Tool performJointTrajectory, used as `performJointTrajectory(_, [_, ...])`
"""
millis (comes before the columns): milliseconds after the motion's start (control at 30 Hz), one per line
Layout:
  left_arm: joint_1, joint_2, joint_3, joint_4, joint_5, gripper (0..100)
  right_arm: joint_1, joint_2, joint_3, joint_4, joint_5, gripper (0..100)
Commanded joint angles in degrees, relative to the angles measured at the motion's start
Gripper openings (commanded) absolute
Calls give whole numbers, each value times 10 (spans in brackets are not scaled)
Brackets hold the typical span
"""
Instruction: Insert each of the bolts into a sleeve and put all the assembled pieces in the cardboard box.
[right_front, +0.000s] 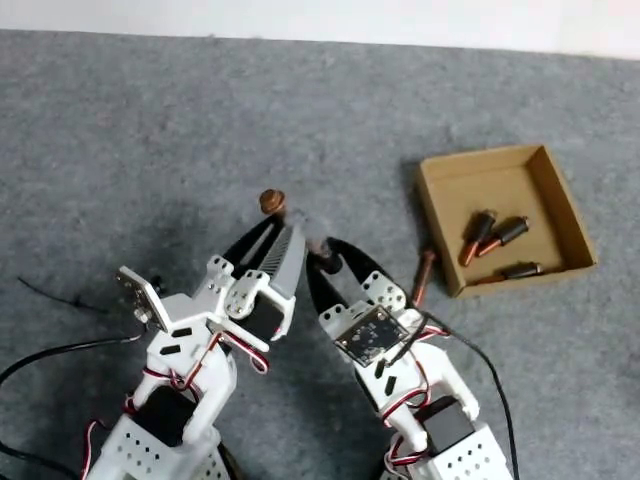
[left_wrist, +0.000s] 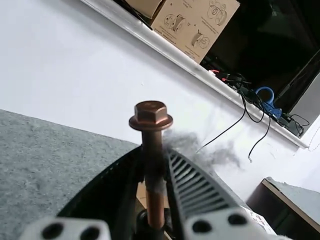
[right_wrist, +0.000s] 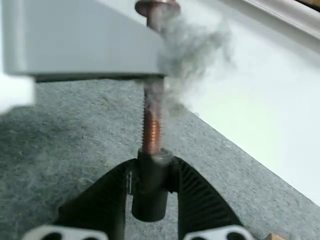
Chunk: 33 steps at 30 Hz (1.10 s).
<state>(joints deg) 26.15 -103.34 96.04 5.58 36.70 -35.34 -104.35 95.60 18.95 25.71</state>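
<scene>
My left gripper (left_wrist: 152, 172) is pinching a copper-coloured bolt (left_wrist: 151, 120) by its shank, hex head up. In the high view this left gripper (right_front: 280, 228) and the bolt head (right_front: 271, 201) sit well apart from the cardboard box (right_front: 440, 190), off its left wall. My right gripper (right_wrist: 150, 185) is clamped around a dark sleeve (right_wrist: 149, 192), held upright with its mouth up. In the high view it (right_front: 325, 255) stands between the left gripper and the box, just beside the left gripper. The bolt's threaded end (right_wrist: 150, 130) meets the sleeve's mouth; I cannot tell how far it has entered. Three assembled pieces lie inside the box: two (right_front: 478, 235) (right_front: 505, 235) side by side near its middle, and one (right_front: 521, 270) against its near wall. A loose bolt (right_front: 424, 275) lies on the grey felt (right_front: 150, 130) just beside the box's near-left corner, outside it.
</scene>
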Motion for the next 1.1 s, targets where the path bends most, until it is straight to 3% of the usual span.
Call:
performJointTrajectory(0, [9,0,12,5,-5,7,-5,-10,71,-10,2,5])
performJointTrajectory(1067, [8,0,12,4,-6,8,-14,-10,71,-9,3,5])
